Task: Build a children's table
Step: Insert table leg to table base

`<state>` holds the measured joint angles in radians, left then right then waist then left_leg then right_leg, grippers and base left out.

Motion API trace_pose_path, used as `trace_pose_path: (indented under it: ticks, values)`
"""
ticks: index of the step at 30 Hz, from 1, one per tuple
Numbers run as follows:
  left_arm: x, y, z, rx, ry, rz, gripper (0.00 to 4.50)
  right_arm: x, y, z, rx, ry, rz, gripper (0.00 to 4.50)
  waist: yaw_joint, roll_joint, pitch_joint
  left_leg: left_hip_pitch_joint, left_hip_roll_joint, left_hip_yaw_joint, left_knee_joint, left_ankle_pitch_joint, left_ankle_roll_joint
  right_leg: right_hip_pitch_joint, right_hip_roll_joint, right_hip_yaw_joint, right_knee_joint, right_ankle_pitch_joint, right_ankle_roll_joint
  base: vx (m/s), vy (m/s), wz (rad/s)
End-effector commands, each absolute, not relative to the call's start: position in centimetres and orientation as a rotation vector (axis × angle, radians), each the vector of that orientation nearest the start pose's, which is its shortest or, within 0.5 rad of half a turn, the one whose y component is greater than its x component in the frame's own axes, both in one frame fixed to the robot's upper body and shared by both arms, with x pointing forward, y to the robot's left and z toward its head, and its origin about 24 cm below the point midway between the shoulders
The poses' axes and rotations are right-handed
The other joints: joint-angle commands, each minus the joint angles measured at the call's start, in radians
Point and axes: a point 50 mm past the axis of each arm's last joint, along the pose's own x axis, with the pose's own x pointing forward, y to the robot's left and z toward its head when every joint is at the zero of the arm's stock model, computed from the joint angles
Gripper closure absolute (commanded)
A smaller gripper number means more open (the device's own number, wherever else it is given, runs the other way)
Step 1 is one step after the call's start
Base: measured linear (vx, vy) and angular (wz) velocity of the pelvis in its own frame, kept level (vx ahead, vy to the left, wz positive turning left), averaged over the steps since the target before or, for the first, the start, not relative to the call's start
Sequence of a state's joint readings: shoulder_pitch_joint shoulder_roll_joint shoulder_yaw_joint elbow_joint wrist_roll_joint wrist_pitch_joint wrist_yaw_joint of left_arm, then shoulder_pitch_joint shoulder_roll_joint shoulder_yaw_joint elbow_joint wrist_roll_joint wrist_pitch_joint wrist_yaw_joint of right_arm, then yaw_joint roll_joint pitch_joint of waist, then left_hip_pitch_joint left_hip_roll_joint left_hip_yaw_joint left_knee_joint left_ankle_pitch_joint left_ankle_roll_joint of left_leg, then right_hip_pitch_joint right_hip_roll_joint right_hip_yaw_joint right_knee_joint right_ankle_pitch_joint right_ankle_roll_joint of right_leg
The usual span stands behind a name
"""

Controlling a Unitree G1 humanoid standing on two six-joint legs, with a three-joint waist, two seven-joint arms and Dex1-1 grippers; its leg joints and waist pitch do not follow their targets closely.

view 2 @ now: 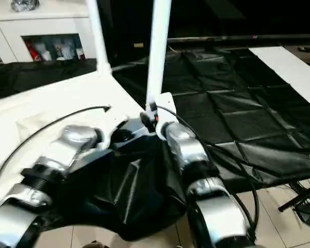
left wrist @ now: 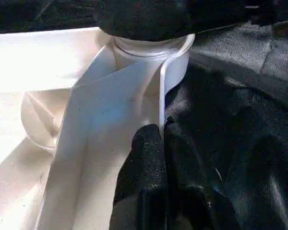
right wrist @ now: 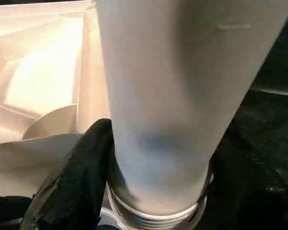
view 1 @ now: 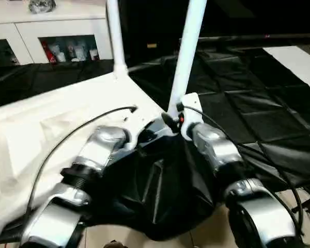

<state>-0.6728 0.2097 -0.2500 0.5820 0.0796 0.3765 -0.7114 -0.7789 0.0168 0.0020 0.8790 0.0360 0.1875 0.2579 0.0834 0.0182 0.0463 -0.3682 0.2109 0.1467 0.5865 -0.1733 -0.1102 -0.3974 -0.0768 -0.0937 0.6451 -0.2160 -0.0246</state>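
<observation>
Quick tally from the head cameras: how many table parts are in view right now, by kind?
Tabletop: 1, lying underside up.
Legs standing up from its corner sockets: 2, the far leg and the near leg, which the right end effector grips at its base.
Total: 3 parts.

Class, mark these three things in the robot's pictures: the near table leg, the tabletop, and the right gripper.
Near table leg (view 1: 185, 57), left eye view: middle of the upright tube.
Tabletop (view 1: 51, 113), left eye view: bare ribbed underside.
Right gripper (right wrist: 156, 158), right wrist view: midway between its black fingers, which close round the leg's base.
</observation>
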Motion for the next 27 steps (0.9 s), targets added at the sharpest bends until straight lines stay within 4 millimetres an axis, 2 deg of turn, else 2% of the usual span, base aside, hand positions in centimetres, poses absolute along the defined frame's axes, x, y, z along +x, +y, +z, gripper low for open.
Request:
trace_pose_path:
  ticks: [1, 4, 5, 7, 9, 10, 11, 12, 13, 16, 19, 21, 22, 23, 24, 27]
  values:
    - [34.8, 8.0, 7.4, 0.365, 0.365, -0.895, 4.50, 35.1, -4.3, 3.1, 0.045, 0.453, 0.549, 1.81, -0.005, 0.012, -0.068, 0.003, 0.009, 0.009, -0.058, -0.147, 0.019, 0.067, -0.060, 0.057, -0.081, -0.003, -0.213, 0.000, 0.000, 0.00]
    - [34.6, 8.2, 7.3, 0.380, 0.355, -0.917, 4.50, 35.2, -4.3, 3.3, 0.084, 0.444, 0.558, 1.81, -0.004, 0.011, -0.068, 0.004, 0.011, 0.009, -0.059, -0.157, 0.021, 0.066, -0.060, 0.057, -0.083, -0.025, -0.212, 0.000, 0.000, 0.00]
    - [34.6, 8.2, 7.3, 0.380, 0.355, -0.917, 4.50, 35.2, -4.3, 3.3, 0.084, 0.444, 0.558, 1.25, -0.004, 0.012, -0.069, 0.003, 0.011, 0.008, -0.059, -0.154, 0.021, 0.066, -0.061, 0.057, -0.082, -0.021, -0.214, 0.000, 0.000, 0.00]
    - [34.5, 8.4, 7.3, 0.388, 0.347, -0.921, 4.50, 35.4, -4.3, 3.6, 0.105, 0.433, 0.581, 1.05, -0.006, 0.012, -0.068, 0.003, 0.011, 0.010, -0.059, -0.163, 0.025, 0.066, -0.061, 0.057, -0.083, -0.020, -0.217, 0.000, 0.000, 0.00]
    - [34.2, 8.8, 7.2, 0.397, 0.340, -0.952, 4.50, 35.5, -4.4, 4.0, 0.083, 0.411, 0.603, 0.91, -0.009, 0.005, -0.067, 0.002, 0.012, 0.009, -0.061, -0.165, 0.029, 0.067, -0.062, 0.056, -0.084, -0.033, -0.216, 0.000, 0.000, 0.00]
    - [34.0, 8.9, 7.3, 0.404, 0.330, -0.973, 4.50, 35.6, -4.5, 4.2, 0.070, 0.402, 0.610, 0.67, -0.012, 0.006, -0.067, 0.000, 0.012, 0.009, -0.061, -0.158, 0.032, 0.068, -0.062, 0.056, -0.082, -0.029, -0.217, 0.000, 0.000, 0.00]
    - [33.9, 8.9, 7.3, 0.409, 0.323, -0.987, 4.50, 35.7, -4.6, 4.3, 0.062, 0.396, 0.614, 0.63, -0.013, 0.008, -0.067, 0.000, 0.012, 0.008, -0.061, -0.157, 0.033, 0.067, -0.062, 0.055, -0.081, -0.028, -0.219, 0.000, 0.000, 0.00]
    - [33.7, 9.1, 7.3, 0.409, 0.323, -0.998, 4.50, 35.7, -4.7, 4.4, 0.046, 0.387, 0.622, 0.63, -0.020, 0.003, -0.068, 0.001, 0.013, 0.010, -0.060, -0.149, 0.037, 0.066, -0.060, 0.056, -0.081, -0.015, -0.224, 0.000, 0.000, 0.00]
    - [33.6, 9.3, 7.3, 0.417, 0.318, -1.016, 4.50, 35.7, -5.0, 4.7, 0.022, 0.370, 0.649, 0.45, -0.019, 0.006, -0.069, 0.000, 0.013, 0.008, -0.060, -0.142, 0.038, 0.067, -0.062, 0.056, -0.078, -0.007, -0.228, 0.000, 0.000, 0.00]
    - [33.1, 10.2, 7.2, 0.434, 0.320, -1.055, 4.50, 35.6, -5.8, 5.4, -0.042, 0.330, 0.737, 0.45, -0.020, 0.001, -0.070, -0.003, 0.012, 0.010, -0.057, -0.113, 0.058, 0.071, -0.060, 0.055, -0.075, 0.037, -0.234, 0.000, 0.000, 0.00]
    - [32.7, 10.7, 7.1, 0.437, 0.322, -1.092, 4.50, 35.3, -6.9, 5.8, -0.069, 0.310, 0.825, 0.45, -0.018, 0.001, -0.072, -0.002, 0.014, 0.012, -0.053, -0.086, 0.080, 0.070, -0.059, 0.055, -0.071, 0.081, -0.239, 0.000, 0.000, 0.00]
    - [32.2, 11.0, 7.2, 0.448, 0.299, -1.151, 4.50, 34.9, -7.9, 6.2, -0.104, 0.299, 0.902, 0.45, -0.016, 0.002, -0.069, -0.001, 0.014, 0.012, -0.055, -0.098, 0.082, 0.068, -0.059, 0.054, -0.074, 0.058, -0.239, 0.000, 0.000, 0.00]
    - [32.0, 11.2, 7.2, 0.449, 0.300, -1.173, 4.50, 34.6, -8.3, 6.3, -0.127, 0.294, 0.936, 0.45, -0.014, 0.000, -0.069, -0.002, 0.016, 0.012, -0.054, -0.102, 0.081, 0.071, -0.059, 0.054, -0.074, 0.055, -0.234, 0.000, 0.000, 0.00]
    - [31.9, 11.3, 7.2, 0.449, 0.302, -1.184, 4.50, 34.5, -8.5, 6.4, -0.141, 0.291, 0.955, 0.45, -0.013, 0.001, -0.069, 0.000, 0.016, 0.014, -0.054, -0.108, 0.081, 0.067, -0.060, 0.056, -0.075, 0.044, -0.235, 0.000, 0.000, 0.00]
    - [31.5, 11.7, 7.2, 0.461, 0.306, -1.215, 4.50, 34.2, -9.1, 6.6, -0.169, 0.286, 0.993, 0.45, -0.011, 0.002, -0.068, 0.000, 0.016, 0.012, -0.055, -0.113, 0.079, 0.069, -0.058, 0.054, -0.076, 0.037, -0.231, 0.000, 0.000, 0.00]
    - [30.6, 12.4, 6.9, 0.488, 0.322, -1.286, 4.50, 33.3, -10.5, 7.1, -0.226, 0.284, 1.106, 0.45, -0.006, 0.001, -0.065, 0.001, 0.018, 0.015, -0.056, -0.130, 0.076, 0.065, -0.058, 0.056, -0.079, 0.006, -0.224, 0.000, 0.000, 0.00]
